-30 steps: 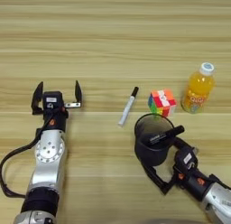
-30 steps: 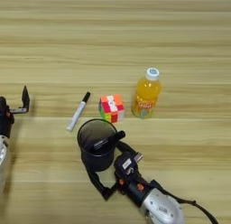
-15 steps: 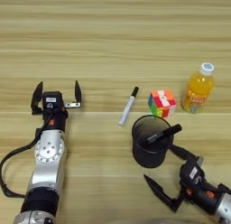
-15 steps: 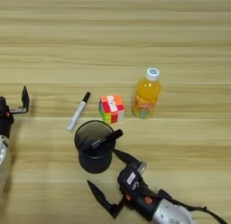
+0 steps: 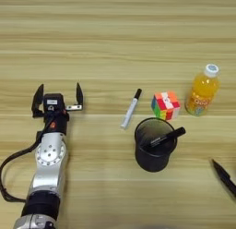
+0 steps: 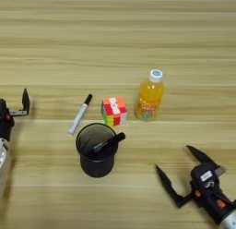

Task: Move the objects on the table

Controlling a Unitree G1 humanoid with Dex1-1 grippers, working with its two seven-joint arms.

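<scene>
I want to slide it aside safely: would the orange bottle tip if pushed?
The orange bottle stands upright, tall and narrow, so a high push would probably tip it. It looks full, so likely fairly heavy; on its side its round body might roll.

Multicoloured puzzle cube (image 5: 165,105) standing on the wood, white marker with black cap (image 5: 131,108) lying just left of it, slightly tilted

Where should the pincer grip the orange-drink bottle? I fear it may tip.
Probably the orange-drink bottle mid-body, from its right side. It stands upright, narrow at the white cap, and the cube crowds its left. The open right pincer is nearest.
</scene>
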